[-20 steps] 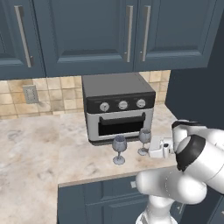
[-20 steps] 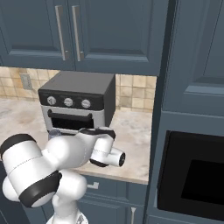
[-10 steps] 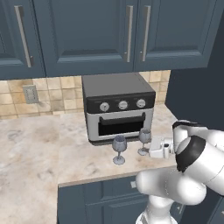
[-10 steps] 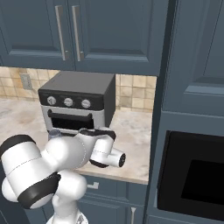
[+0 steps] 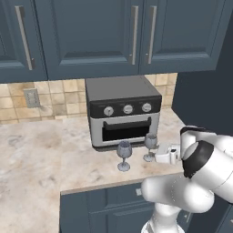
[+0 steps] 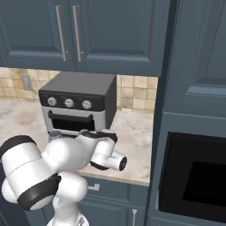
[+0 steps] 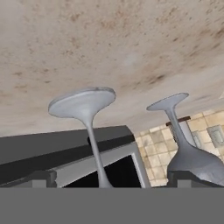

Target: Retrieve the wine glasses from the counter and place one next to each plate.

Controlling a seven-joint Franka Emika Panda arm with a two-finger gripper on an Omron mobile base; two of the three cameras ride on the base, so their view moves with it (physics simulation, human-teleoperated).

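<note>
Two wine glasses stand upright on the marble counter (image 5: pixel 41 164) in front of the toaster oven (image 5: pixel 122 111), the left one (image 5: pixel 124 154) a little nearer the edge than the right one (image 5: pixel 150 146). My gripper (image 5: pixel 158 154) reaches in level from the right, just beside the right glass, jaws open. The hand view is rolled upside down. There the near glass's stem (image 7: pixel 95 148) stands between my open fingertips (image 7: pixel 41 177), untouched, and the other glass (image 7: pixel 186 148) sits further off by the right tip. The plates are out of view.
Dark blue wall cabinets (image 5: pixel 91 36) hang above the oven. A tall cabinet with a built-in black oven (image 6: pixel 198 181) closes off the counter's right end. My own arm (image 6: pixel 66 159) hides most of the glasses in the right base view. Open counter lies to the left.
The arm has barely shifted. The gripper stays open beside the right glass, and neither glass has moved.
</note>
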